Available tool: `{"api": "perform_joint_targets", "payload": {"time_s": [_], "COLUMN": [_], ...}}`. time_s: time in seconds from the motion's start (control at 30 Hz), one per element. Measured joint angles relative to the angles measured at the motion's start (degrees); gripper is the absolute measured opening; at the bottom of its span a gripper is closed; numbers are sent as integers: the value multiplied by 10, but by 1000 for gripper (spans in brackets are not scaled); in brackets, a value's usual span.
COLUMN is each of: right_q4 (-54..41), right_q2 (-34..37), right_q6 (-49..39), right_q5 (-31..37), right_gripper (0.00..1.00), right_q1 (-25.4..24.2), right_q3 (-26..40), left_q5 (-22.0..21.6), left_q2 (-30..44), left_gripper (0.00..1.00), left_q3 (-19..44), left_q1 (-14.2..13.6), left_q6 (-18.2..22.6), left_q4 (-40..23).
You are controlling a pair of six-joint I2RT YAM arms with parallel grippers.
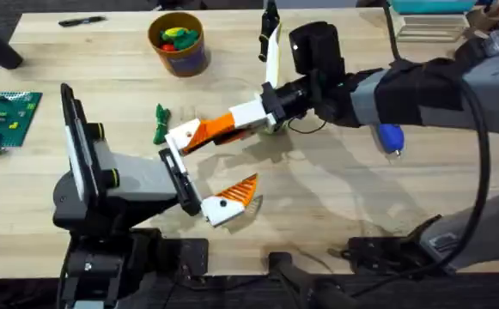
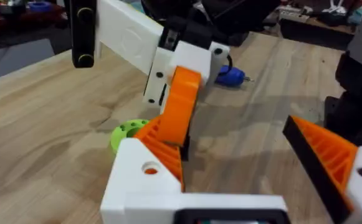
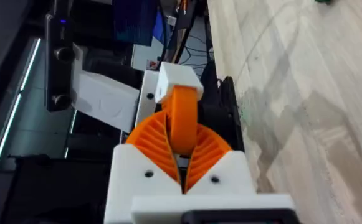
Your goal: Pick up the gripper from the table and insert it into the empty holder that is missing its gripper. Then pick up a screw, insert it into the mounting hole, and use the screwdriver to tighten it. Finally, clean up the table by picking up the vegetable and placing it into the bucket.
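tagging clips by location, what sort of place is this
Probably a robotics lab workbench: a butcher-block table with two robot arms, a blue screwdriver, a bucket of toys, and cables along its edge.

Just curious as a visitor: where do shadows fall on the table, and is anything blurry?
Overhead: soft arm shadows cross the table beneath the right arm. Left wrist: the blue screwdriver looks soft. Right wrist: background blurred, streaked shadows on the wood.

Table (image 1: pixel 335 206): pale matt wood, visible grain. Right gripper (image 3: pixel 182 163): smooth white plastic, ribbed orange pads. Screwdriver (image 2: pixel 230 76): glossy blue plastic.
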Motion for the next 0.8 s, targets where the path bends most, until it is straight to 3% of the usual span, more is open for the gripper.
{"api": "perform_joint_targets", "payload": {"time_s": [0.6,0.8], "right_q4": [-3,-3], "right_q2": [18,18], "right_q6": [4,12], "right_q5": [-3,3], "right_gripper": [4,139], "right_q1": [6,6], "right_q3": [24,24], "left_q5": [-14,-10], "left_q2": [0,0], "left_gripper": [985,986], "left_q3": [0,0], "left_q1": [3,3], "left_q6": [-2,-2], "left_q4": [1,1]}}
